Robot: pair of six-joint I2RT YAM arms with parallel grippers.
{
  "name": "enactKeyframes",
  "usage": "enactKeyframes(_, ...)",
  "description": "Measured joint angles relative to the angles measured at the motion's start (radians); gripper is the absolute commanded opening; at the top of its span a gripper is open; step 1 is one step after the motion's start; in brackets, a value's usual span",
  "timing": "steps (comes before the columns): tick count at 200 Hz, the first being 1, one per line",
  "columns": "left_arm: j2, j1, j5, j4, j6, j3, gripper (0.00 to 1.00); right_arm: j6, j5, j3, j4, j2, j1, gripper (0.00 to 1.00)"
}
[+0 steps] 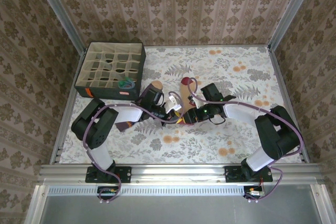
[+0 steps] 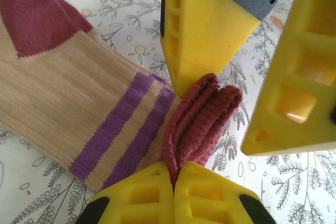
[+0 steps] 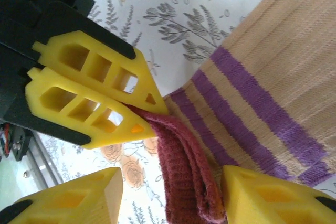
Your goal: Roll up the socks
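Floral tablecloth (image 1: 220,148), wallpapered walls around. Left gripper (image 2: 174,169) is pinched tight on the folded maroon cuff (image 2: 199,114) of the peach sock (image 2: 73,98), and the sock body lies flat on the cloth ahead of its fingertips. Right gripper (image 3: 172,182) is spread apart, one finger on each side of the same cuff, just opposite the left one. Likely handling: light, soft, floppy knit that stretches and sags, not fragile. Best hold looks like the thick doubled cuff, taken deep between the pads, since thin edges would probably slip out during rolling.
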Motion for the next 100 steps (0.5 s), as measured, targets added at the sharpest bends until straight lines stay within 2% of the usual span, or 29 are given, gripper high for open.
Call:
enactKeyframes(81,0.051,0.0,-0.018,-0.061,-0.053,0.042,0.0,0.001,0.112,0.015,-0.014,0.068,0.0,0.3)
enactKeyframes(95,0.054,0.0,-0.026,-0.066,-0.056,0.052,0.0,0.0,0.122,0.016,-0.014,0.072,0.0,0.26)
enactKeyframes(100,0.055,0.0,-0.027,-0.068,-0.059,0.055,0.0,0.002,0.124,0.016,-0.014,0.073,0.0,0.21)
